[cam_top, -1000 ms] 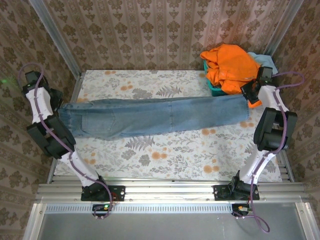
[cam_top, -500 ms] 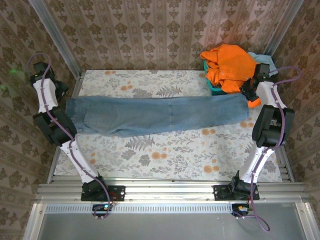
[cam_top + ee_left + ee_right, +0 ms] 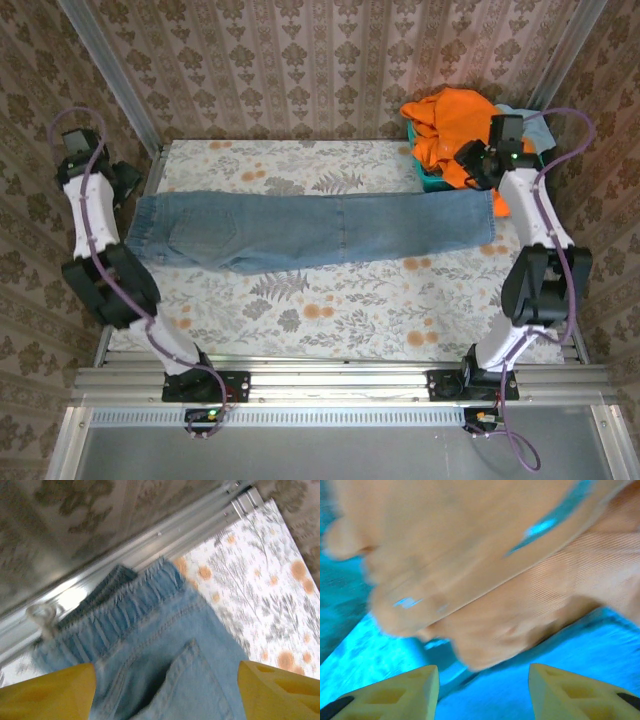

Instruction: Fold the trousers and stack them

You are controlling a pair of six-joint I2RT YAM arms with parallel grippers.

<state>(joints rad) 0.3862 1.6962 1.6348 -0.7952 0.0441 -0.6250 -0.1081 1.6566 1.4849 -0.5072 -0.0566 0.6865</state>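
Note:
The trousers (image 3: 310, 230) lie flat across the floral table (image 3: 330, 310), waist at the left and leg ends at the right. In the left wrist view their gathered waist (image 3: 125, 615), a back pocket and a white drawstring (image 3: 42, 617) show. My left gripper (image 3: 126, 180) hovers open well above the waist end, and its yellow fingers (image 3: 45, 692) stand wide apart with no cloth pinched. My right gripper (image 3: 468, 163) is open above the orange garment (image 3: 470, 570), past the leg ends, its fingers (image 3: 395, 692) holding nothing.
A teal basket (image 3: 428, 180) at the back right holds the orange garment (image 3: 455, 120) and a pale turquoise cloth (image 3: 535, 125). A metal rail (image 3: 150, 535) runs along the table's left edge, close to the waist. Patterned walls enclose the table.
Both grippers have opened and let go of the trousers, which now lie flat. The left one rose a little; the right one moved up over the basket.

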